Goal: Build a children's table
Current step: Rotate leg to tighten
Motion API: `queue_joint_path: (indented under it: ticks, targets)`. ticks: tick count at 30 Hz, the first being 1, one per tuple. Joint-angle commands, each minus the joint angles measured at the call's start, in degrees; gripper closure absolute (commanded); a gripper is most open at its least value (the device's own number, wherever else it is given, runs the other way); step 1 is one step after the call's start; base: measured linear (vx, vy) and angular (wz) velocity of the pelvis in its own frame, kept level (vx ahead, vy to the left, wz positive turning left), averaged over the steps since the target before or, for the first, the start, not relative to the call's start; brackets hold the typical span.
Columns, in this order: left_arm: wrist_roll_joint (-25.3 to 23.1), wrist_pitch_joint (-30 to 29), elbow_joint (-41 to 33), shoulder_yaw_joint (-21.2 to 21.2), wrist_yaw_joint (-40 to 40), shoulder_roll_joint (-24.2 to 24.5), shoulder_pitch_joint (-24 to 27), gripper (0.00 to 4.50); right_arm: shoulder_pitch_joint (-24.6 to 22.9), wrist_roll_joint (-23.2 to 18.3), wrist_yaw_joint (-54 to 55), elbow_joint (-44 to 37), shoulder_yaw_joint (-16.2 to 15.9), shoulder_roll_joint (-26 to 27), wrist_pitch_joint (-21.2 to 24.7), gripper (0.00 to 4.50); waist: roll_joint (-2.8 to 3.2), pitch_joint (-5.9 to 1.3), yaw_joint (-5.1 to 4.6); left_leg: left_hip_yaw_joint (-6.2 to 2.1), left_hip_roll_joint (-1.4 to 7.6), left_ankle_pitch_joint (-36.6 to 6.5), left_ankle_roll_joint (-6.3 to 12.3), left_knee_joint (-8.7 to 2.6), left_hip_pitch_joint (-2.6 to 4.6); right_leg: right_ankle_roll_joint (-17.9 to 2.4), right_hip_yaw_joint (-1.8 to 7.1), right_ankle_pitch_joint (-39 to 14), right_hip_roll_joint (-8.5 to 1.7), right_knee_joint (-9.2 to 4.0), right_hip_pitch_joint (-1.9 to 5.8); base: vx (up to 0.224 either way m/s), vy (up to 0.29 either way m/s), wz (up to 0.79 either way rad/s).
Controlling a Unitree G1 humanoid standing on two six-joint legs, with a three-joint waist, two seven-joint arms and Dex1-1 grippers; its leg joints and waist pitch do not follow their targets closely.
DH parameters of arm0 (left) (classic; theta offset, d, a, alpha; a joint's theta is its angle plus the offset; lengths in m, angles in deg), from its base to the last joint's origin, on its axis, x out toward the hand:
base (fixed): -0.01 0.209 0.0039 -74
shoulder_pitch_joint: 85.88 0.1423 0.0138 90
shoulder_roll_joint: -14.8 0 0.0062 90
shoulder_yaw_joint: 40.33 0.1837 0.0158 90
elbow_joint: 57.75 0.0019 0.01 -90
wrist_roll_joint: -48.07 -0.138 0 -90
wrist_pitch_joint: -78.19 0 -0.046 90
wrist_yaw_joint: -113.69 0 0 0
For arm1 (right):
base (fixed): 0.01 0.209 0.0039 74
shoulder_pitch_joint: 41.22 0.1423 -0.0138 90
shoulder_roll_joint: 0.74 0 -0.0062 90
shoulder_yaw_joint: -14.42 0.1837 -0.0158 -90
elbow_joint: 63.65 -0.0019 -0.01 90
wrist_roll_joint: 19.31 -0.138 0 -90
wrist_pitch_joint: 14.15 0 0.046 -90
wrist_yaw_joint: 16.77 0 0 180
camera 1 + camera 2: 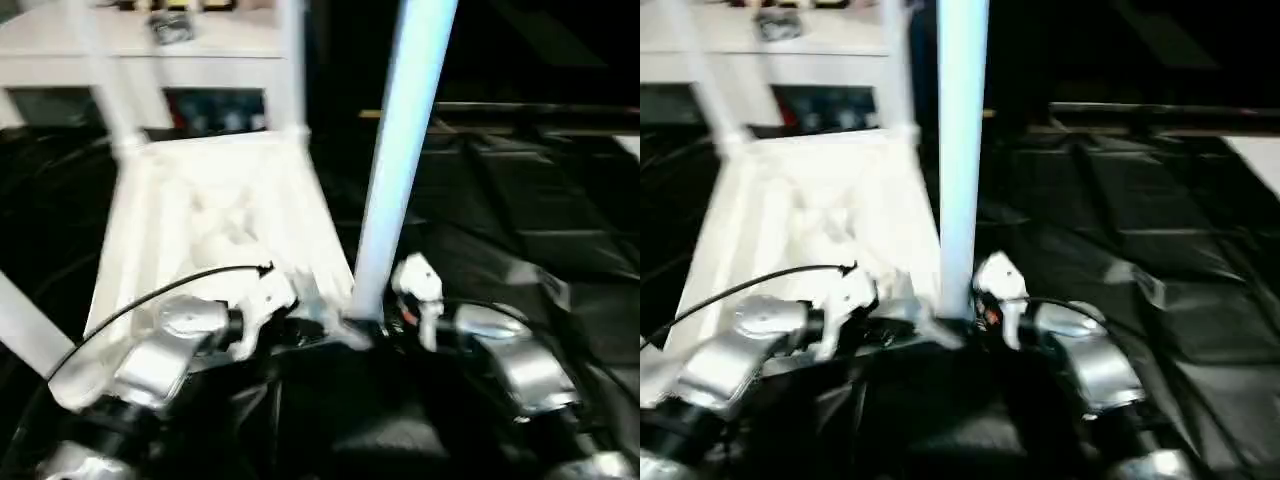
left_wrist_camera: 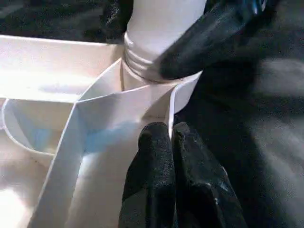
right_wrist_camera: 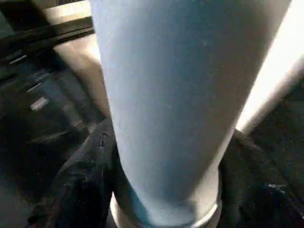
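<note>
I am clamping the right gripper [image 3: 161,190] on the leg [image 1: 405,160] standing in the tabletop [image 1: 215,215] corner socket while the left gripper [image 2: 173,142] is pinching the rim; a tilt risks cross-threading.

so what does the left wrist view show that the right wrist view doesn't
Left wrist view: the left gripper, fingers together on the thin rim of the white plastic ribbed tabletop, and the leg's threaded end at the rounded corner socket. Right wrist view: the smooth tapered shaft running upward, black fingers on either side of its base. Both show the long white tapered tube leg near that corner.
</note>
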Motion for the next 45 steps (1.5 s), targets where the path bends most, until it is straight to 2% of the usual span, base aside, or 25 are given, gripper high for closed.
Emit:
queue_joint_path:
  ticks: [1, 3, 5, 6, 7, 10, 11, 13, 15, 18, 20, 21, 24, 25, 26, 27, 28, 30, 31, 32, 33, 36, 38, 40, 45]
  targets:
    - [-1.13, -1.78, 1.44, 1.37, 6.05, -3.77, -1.53, 4.50, 0.68, 3.60, 9.11, 4.54, -0.84, 3.09, 2.96, 1.89, -0.39, -1.97, -0.40, -2.73, 4.22, -19.88, -2.10, -5.12, 0.78, -9.30, 2.84, -24.49, -5.38, -5.66, 1.04, 0.000, 0.000, 0.00]
    - [-1.99, -2.66, 2.28, 1.31, 9.15, -5.77, -2.15, 4.50, 1.00, 3.94, 13.71, 6.29, 0.24, 5.11, 4.15, 1.89, -0.45, -2.00, -0.88, -2.84, 4.14, -20.64, -2.50, -5.11, 0.86, -8.66, 2.84, -25.78, -5.49, -5.94, 0.88, 0.000, 0.000, 0.00]
    - [-2.89, -3.58, 3.44, 1.34, 13.00, -9.07, -3.13, 4.50, 1.77, 5.70, 19.60, 8.64, 0.47, 7.95, 5.40, 1.89, -0.22, -2.02, -1.01, -2.89, 4.15, -20.51, -2.11, -5.10, 0.70, -8.04, 2.88, -26.03, -5.52, -6.09, 0.91, 0.000, 0.000, 0.00]
    - [-3.20, -3.79, 3.82, 1.38, 14.22, -10.23, -3.44, 4.50, 2.20, 6.74, 21.75, 9.67, 0.29, 8.92, 5.64, 1.89, -0.43, -1.85, -1.13, -2.74, 3.97, -21.49, -2.05, -4.98, 0.89, -7.71, 2.88, -27.43, -5.40, -6.44, 0.52, 0.000, 0.000, 0.00]
    - [-3.45, -3.72, 4.18, 1.47, 15.24, -11.29, -3.72, 4.50, 2.54, 7.69, 22.73, 10.39, -0.38, 9.75, 5.11, 1.89, -0.33, -1.90, -1.18, -2.78, 3.86, -21.96, -2.09, -4.89, 1.08, -7.30, 2.92, -28.98, -5.46, -6.62, 0.36, 0.000, 0.000, 0.00]
    - [-3.32, -3.42, 4.60, 1.59, 15.97, -12.80, -4.14, 4.50, 3.34, 9.60, 23.71, 11.40, -2.32, 10.96, 2.75, 1.89, -0.38, -1.95, -1.05, -2.87, 4.00, -21.83, -1.66, -4.99, 0.89, -6.54, 2.95, -28.83, -5.48, -6.69, 0.36, 0.000, 0.000, 0.00]
    - [-3.40, -3.08, 4.80, 1.77, 15.61, -12.77, -4.40, 4.50, 3.71, 8.27, 22.81, 11.48, -1.57, 11.52, 2.92, 1.89, -0.41, -1.94, -1.08, -2.85, 4.00, -21.87, -1.54, -5.00, 0.89, -6.55, 2.97, -28.49, -5.41, -6.67, 0.33, 0.000, 0.000, 0.00]
    - [-3.33, -2.95, 4.82, 1.89, 15.20, -12.64, -4.55, 4.50, 4.02, 7.20, 22.14, 11.48, -0.87, 11.89, 3.13, 1.33, -0.24, -1.98, -1.05, -2.83, 4.02, -22.02, -1.21, -5.08, 0.86, -6.87, 3.00, -27.31, -5.35, -6.54, 0.38, 0.000, 0.000, 0.00]
    - [-3.26, -2.01, 4.30, 2.22, 13.09, -11.23, -4.61, 4.50, 4.98, 5.33, 19.37, 10.85, -0.15, 11.45, 3.55, 1.09, -0.18, -2.00, -1.01, -2.78, 4.02, -22.30, -1.19, -5.09, 0.98, -7.23, 3.02, -26.78, -5.28, -6.54, 0.25, 0.000, 0.000, 0.00]
    - [-2.12, -0.22, 2.89, 2.74, 8.53, -8.90, -3.78, 4.50, 5.71, 6.19, 14.39, 9.75, -2.08, 8.33, 2.05, 0.90, -0.23, -2.27, -0.71, -2.67, 4.20, -20.60, -0.73, -5.06, 0.78, -8.19, 3.13, -22.64, -5.32, -6.11, 0.52, 0.000, 0.000, 0.00]
    - [-1.36, -0.45, 1.94, 2.91, 6.46, -7.82, -3.25, 4.50, 5.65, 6.10, 10.93, 8.52, -3.00, 6.49, 1.09, 0.73, -0.16, -2.39, -0.52, -2.41, 4.29, -18.87, -0.20, -4.97, 0.76, -9.48, 3.22, -18.37, -5.25, -5.74, 0.60, 0.000, 0.000, 0.00]
    - [-0.91, -0.75, 1.32, 2.98, 5.23, -7.19, -2.90, 4.50, 5.58, 6.05, 8.70, 7.79, -3.51, 5.37, 0.34, 0.73, -0.18, -2.52, -0.41, -2.23, 4.28, -17.11, 0.32, -4.82, 0.56, -10.38, 3.26, -15.41, -5.27, -5.42, 0.90, 0.000, 0.000, 0.00]
    - [-0.27, -0.31, 0.06, 3.45, 1.44, -4.65, -2.04, 4.50, 4.48, 3.30, -1.23, 3.18, -4.63, 0.76, -0.92, 0.73, -0.05, -2.83, -0.33, -2.03, 4.35, -12.33, 2.24, -4.40, 0.22, -12.68, 3.13, -7.49, -5.23, -4.58, 1.45, 0.037, -0.005, 0.01]
    - [0.14, 0.23, -0.59, 3.84, -1.92, -2.26, -1.47, 4.50, 3.47, 0.86, -9.15, -0.65, -5.35, -3.51, -1.44, 0.73, -0.20, -3.27, 0.04, -1.94, 4.33, -8.36, 4.07, -3.87, 0.24, -13.79, 2.94, -0.67, -5.08, -3.88, 1.98, 0.089, -0.012, 0.04]
    - [0.16, 0.25, -0.62, 3.86, -2.07, -2.15, -1.45, 4.50, 3.42, 0.76, -9.49, -0.81, -5.39, -3.69, -1.45, 0.73, -0.21, -3.30, 0.20, -1.84, 4.30, -7.21, 5.01, -3.64, 0.18, -14.26, 2.92, 1.62, -5.01, -3.62, 2.02, 0.060, -0.008, 0.03]
    - [0.16, 0.25, -0.62, 3.86, -2.07, -2.15, -1.45, 4.50, 3.42, 0.76, -9.49, -0.81, -5.39, -3.69, -1.45, 0.73, -0.21, -3.30, 0.20, -1.84, 4.30, -7.21, 5.01, -3.64, 0.18, -14.26, 2.92, 1.62, -5.01, -3.62, 2.02, 0.057, -0.009, 0.05]
    - [0.34, 0.33, -0.82, 3.97, -3.33, -1.25, -1.30, 4.50, 3.10, 0.13, -12.12, -1.90, -5.59, -5.17, -1.65, 0.73, -0.18, -3.24, 0.64, -1.65, 4.33, -5.26, 6.91, -3.44, 0.11, -15.41, 2.93, 5.65, -5.05, -3.29, 1.92, 0.000, 0.000, 0.00]
    - [1.03, 0.85, -1.51, 4.48, -6.90, 1.06, -0.91, 4.50, 2.33, -1.08, -17.55, -4.03, -6.08, -8.30, -1.73, 0.73, -0.32, -3.23, 1.17, -1.65, 4.43, -5.52, 7.15, -3.43, 0.29, -15.82, 2.68, 4.51, -5.00, -3.34, 2.00, 0.000, 0.000, 0.00]
    - [1.39, 1.01, -1.83, 4.69, -8.46, 2.02, -0.76, 4.50, 2.08, -1.51, -19.76, -4.72, -6.24, -9.44, -1.76, 0.73, -0.10, -2.98, 1.55, -1.50, 4.74, -7.08, 6.76, -3.60, 0.41, -15.52, 2.65, 1.19, -4.89, -3.47, 1.80, 0.000, 0.000, 0.00]
    - [1.57, 1.07, -1.98, 4.79, -9.22, 2.47, -0.69, 4.50, 1.97, -1.71, -20.81, -5.03, -6.30, -9.96, -1.76, 0.73, -0.10, -2.98, 1.55, -1.50, 4.74, -7.08, 6.76, -3.60, 0.41, -15.52, 2.65, 1.19, -4.89, -3.47, 1.80, 0.000, 0.000, 0.00]
    - [2.18, 0.84, -2.54, 4.91, -10.95, 3.46, -0.47, 4.50, 1.80, -2.10, -22.50, -5.64, -6.48, -10.88, -1.62, 0.73, -0.06, -2.86, 1.98, -1.61, 4.86, -9.04, 5.29, -3.87, 0.55, -14.97, 2.53, -3.08, -4.96, -3.79, 1.81, 0.000, 0.000, 0.00]
    - [2.79, 0.70, -3.08, 5.02, -12.57, 4.40, -0.28, 4.50, 1.67, -2.44, -23.85, -6.18, -6.66, -11.60, -1.59, 0.73, -0.12, -2.64, 2.10, -1.53, 4.94, -11.41, 3.61, -4.17, 0.79, -14.18, 2.72, -7.61, -5.07, -4.20, 1.58, 0.000, 0.000, 0.00]
    - [3.50, 0.50, -3.72, 5.23, -14.64, 5.71, -0.07, 4.50, 1.50, -3.15, -25.68, -7.25, -7.06, -12.51, -1.13, 1.00, -0.13, -2.53, 2.03, -1.55, 4.92, -12.54, 2.30, -4.40, 0.83, -13.52, 2.82, -10.08, -5.06, -4.38, 1.50, 0.000, 0.000, 0.00]
    - [3.51, 0.79, -3.75, 5.39, -15.32, 6.35, -0.07, 4.50, 1.42, -3.66, -26.63, -8.20, -7.42, -12.85, -0.42, 1.09, -0.14, -2.65, 2.05, -1.54, 4.92, -12.17, 2.04, -4.40, 0.87, -13.25, 2.88, -9.59, -5.04, -4.30, 1.50, 0.000, 0.000, 0.00]
    - [3.45, 1.22, -3.39, 5.46, -15.83, 6.70, -0.28, 4.50, 1.11, -3.76, -27.70, -9.29, -8.11, -12.79, 0.51, 1.54, -0.18, -2.94, 2.15, -1.49, 4.73, -8.94, 2.92, -4.04, 0.67, -13.90, 2.79, -4.82, -5.01, -3.84, 1.73, 0.000, 0.000, 0.00]
